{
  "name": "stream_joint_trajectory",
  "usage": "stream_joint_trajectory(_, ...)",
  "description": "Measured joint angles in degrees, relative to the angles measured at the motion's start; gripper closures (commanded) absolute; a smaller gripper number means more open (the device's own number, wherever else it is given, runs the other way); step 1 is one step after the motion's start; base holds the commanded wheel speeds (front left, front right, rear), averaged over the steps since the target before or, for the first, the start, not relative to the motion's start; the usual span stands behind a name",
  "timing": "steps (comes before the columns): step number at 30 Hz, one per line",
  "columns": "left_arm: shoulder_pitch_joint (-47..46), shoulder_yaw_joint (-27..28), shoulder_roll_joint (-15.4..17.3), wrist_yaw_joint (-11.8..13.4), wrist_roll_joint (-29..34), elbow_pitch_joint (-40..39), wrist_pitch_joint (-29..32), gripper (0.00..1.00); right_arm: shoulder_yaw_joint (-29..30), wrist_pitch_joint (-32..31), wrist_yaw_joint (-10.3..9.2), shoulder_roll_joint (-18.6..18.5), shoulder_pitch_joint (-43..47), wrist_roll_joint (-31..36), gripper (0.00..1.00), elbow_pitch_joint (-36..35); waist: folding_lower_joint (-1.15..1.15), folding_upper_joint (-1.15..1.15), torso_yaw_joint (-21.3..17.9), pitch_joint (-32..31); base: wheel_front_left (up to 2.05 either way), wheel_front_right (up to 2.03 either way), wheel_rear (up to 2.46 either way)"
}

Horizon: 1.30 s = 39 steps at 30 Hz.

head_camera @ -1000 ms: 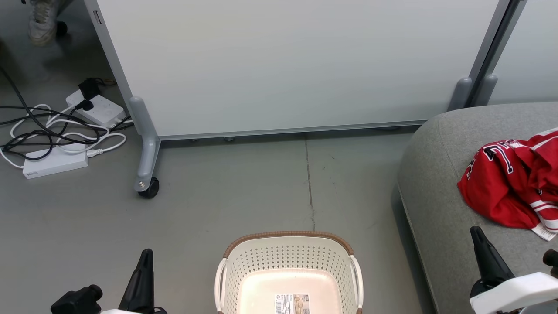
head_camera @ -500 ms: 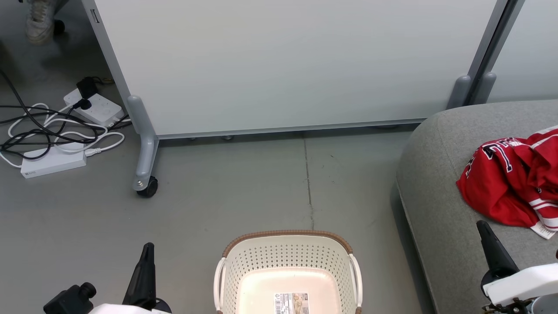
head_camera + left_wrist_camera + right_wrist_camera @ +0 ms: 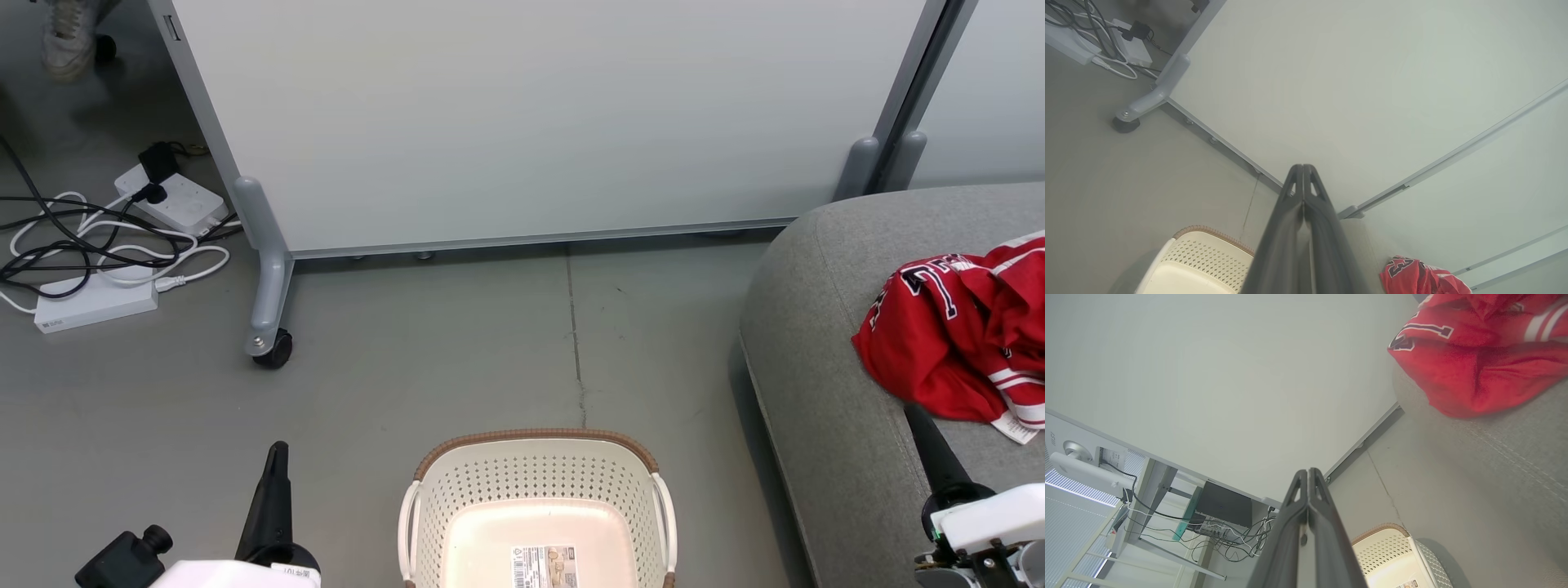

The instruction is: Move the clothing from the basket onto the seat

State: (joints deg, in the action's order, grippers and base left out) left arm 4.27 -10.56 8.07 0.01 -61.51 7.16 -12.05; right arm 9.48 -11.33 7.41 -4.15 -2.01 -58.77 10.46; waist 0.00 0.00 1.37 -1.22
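Note:
The red clothing [image 3: 963,335] lies crumpled on the grey seat [image 3: 824,343] at the right, with lettering and white stripes showing; the right wrist view has the clothing [image 3: 1478,355] at its top right. The cream basket [image 3: 535,510] with a brown rim stands on the floor at bottom centre, with just a barcode sticker [image 3: 544,566] on its floor. My left gripper [image 3: 277,457] is shut at the lower left, left of the basket. My right gripper [image 3: 914,412] is shut over the seat's front, just below the clothing, holding nothing. Both wrist views show fingers pressed together.
A pale partition panel [image 3: 522,122] on wheeled feet [image 3: 269,347] stands behind the basket. Power strips and tangled cables [image 3: 106,245] lie on the floor at the left. A person's shoe [image 3: 65,41] is at the top left corner.
Both arms have moved only slightly. The right gripper has shifted slightly to the right. The camera has shifted slightly.

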Motion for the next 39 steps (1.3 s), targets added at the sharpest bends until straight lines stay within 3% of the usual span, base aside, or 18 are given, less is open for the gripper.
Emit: stream_joint_trajectory(39,-2.21,1.63,-3.22,-4.36,-18.60,-0.10,0.19,1.00,5.05,-6.38,0.00,-0.44,-4.79,-19.73,1.00,5.36,0.00,0.00,-0.71,0.75,0.00,0.00,0.00)
